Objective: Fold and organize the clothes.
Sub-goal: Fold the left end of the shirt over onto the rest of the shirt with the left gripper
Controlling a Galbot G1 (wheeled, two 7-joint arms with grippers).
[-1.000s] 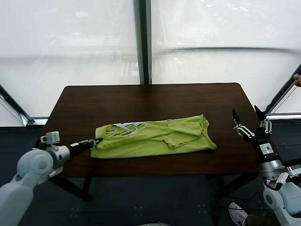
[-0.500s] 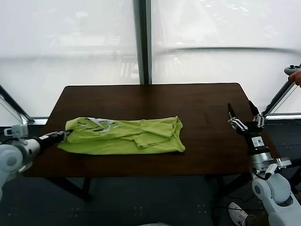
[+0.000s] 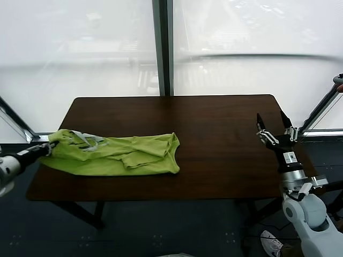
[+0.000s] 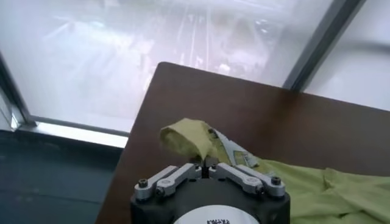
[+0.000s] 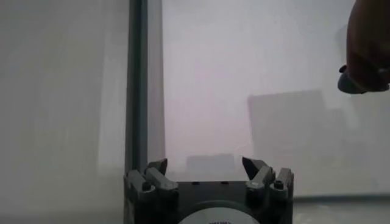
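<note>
Lime-green fabric is pinched between the closed jaws of the left gripper [image 3: 49, 145], which clamps the end of the T-shirt [image 3: 115, 154] at the table's left edge. In the left wrist view the left gripper [image 4: 205, 171] holds a raised fold of cloth just ahead of its tips. From that grip the shirt stretches away in a rumpled band across the dark wooden table [image 3: 214, 123], its white print [image 3: 86, 140] lying close to the jaws. Well apart, beyond the bare far half of the table, the right gripper [image 3: 270, 128] hangs above the right edge, jaws spread wide, touching nothing.
</note>
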